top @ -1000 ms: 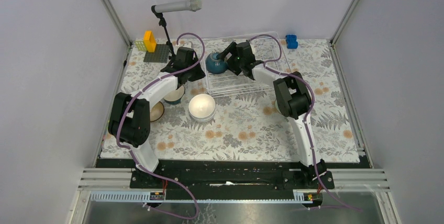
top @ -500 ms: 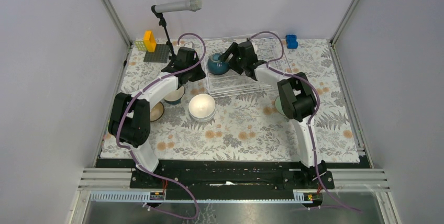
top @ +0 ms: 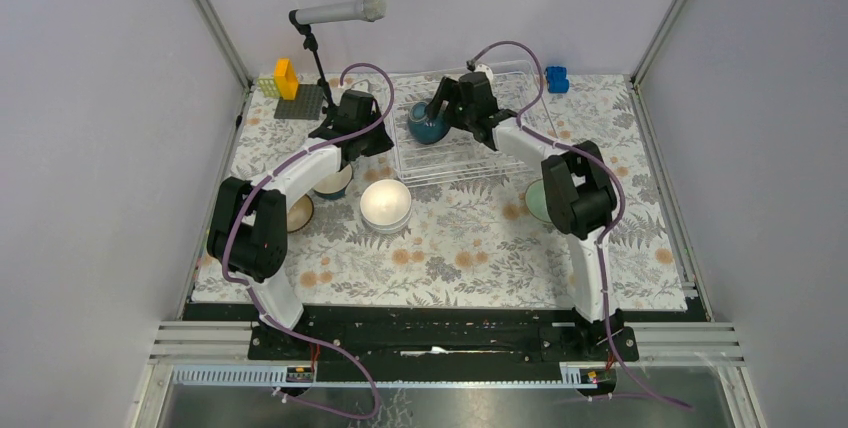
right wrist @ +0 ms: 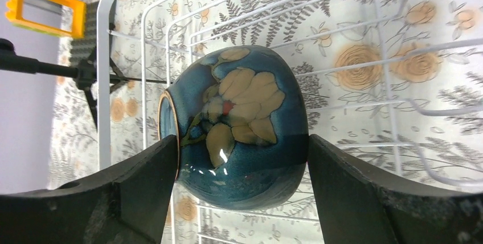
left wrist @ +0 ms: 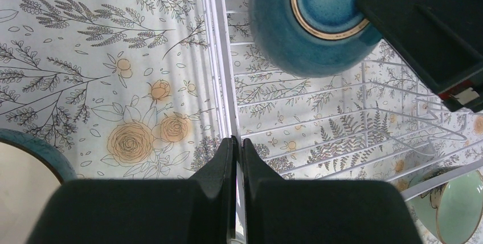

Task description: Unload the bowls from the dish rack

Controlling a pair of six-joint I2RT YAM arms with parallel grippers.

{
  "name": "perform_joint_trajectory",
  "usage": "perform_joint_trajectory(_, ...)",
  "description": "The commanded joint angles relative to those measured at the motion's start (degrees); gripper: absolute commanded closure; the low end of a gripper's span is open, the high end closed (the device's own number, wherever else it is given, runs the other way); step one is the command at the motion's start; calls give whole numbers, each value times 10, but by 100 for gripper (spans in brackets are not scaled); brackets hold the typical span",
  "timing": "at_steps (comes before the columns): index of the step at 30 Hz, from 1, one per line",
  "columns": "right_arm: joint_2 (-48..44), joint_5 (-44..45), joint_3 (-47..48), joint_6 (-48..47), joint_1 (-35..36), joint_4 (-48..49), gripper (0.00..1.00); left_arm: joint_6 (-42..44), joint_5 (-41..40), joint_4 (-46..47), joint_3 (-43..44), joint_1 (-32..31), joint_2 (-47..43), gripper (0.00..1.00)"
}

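Note:
The white wire dish rack [top: 470, 153] stands at the back of the table. My right gripper [top: 436, 114] is shut on a dark teal-blue bowl [top: 427, 126] and holds it on its side above the rack's left part. In the right wrist view the bowl [right wrist: 239, 124] with a cream flower sits between the fingers [right wrist: 242, 161]. My left gripper [top: 380, 145] is shut on the rack's left rim; its wrist view shows the white wire [left wrist: 219, 56] running into the closed jaws [left wrist: 236, 142], with the held bowl [left wrist: 319, 21] above.
On the cloth left of the rack are a white bowl [top: 386, 204], a teal bowl [top: 333, 184] and a brown bowl [top: 300, 213]. A mint green bowl [top: 537, 200] sits by the right arm. A microphone stand [top: 318, 58], a grey baseplate [top: 300, 101] and a blue block [top: 556, 78] are at the back.
My right gripper has carried the teal bowl a little to the right over the rack. The right arm's elbow swung right, uncovering the mint bowl. The left arm has not moved.

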Motion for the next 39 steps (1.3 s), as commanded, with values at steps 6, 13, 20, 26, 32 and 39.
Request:
perform_joint_trajectory(6, -101, 94, 0, -187, 10, -9, 47, 20, 10, 8, 25, -4, -34, 97)
perform_joint_trajectory(13, -121, 175, 2, -292, 24, -32, 47, 23, 12, 7, 26, -4, -34, 97)
perform_joint_trajectory(20, -101, 285, 6, -420, 81, -34, 45, 22, 16, 8, 25, -4, -35, 95)
perform_joint_trajectory(26, -78, 340, 3, -491, 112, -26, 30, 16, 26, 14, 17, 4, -39, 88)
perform_joint_trajectory(32, -91, 276, -30, -496, 118, -8, 7, 0, 49, 29, 0, 20, -47, 81)
perform_joint_trajectory(39, -90, 202, -33, -485, 118, -35, 0, -5, 54, 36, -7, 26, -55, 79)
